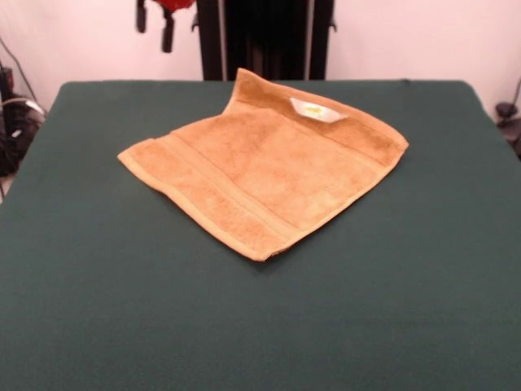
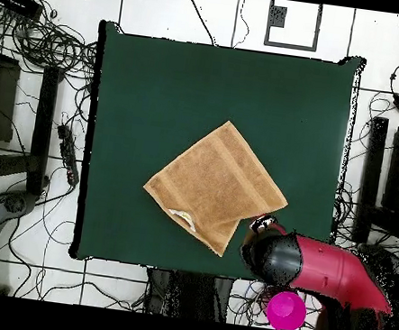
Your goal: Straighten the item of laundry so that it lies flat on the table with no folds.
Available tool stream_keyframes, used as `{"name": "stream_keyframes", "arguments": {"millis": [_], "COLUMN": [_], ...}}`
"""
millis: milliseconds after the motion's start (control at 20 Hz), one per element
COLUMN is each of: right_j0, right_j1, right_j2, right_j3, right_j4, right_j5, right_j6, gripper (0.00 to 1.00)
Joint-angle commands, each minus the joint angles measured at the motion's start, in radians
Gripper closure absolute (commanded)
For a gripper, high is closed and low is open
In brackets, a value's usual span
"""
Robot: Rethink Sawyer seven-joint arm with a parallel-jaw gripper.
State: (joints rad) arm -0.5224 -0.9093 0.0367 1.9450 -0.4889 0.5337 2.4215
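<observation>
The item of laundry, a golden-tan towel, lies as a diamond on the far half of the dark green table. Its far edge is folded over onto itself, and a white-yellow tag shows on that flap. From overhead the towel sits slightly below the table's middle, with the folded strip and tag along its lower-left side. My gripper hangs high over the far part of the table, open and empty. Overhead, the gripper is just off the towel's lower-right side, apart from it.
The red and black arm reaches in over the table's bottom-right corner in the overhead view. A magenta round object sits off the table below it. Cables and dark stands surround the table on the floor.
</observation>
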Motion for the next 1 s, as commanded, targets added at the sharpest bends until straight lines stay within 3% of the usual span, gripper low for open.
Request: {"name": "stream_keyframes", "arguments": {"millis": [50,300,450,700,1000], "right_j0": [-0.057,-0.099,-0.083,-0.098,-0.032], "right_j1": [-0.026,-0.008,0.006,0.024,0.180], "right_j2": [0.262,0.302,0.298,0.330,0.288], "right_j3": [0.164,0.171,0.144,0.140,-0.003], "right_j4": [-0.088,-0.142,-0.204,-0.240,-0.295], "right_j5": [-0.228,-0.282,-0.324,-0.317,-0.268], "right_j6": [-0.238,-0.186,-0.166,-0.153,-0.107], "gripper": [0.00,0.00,0.00,0.00,0.00]}}
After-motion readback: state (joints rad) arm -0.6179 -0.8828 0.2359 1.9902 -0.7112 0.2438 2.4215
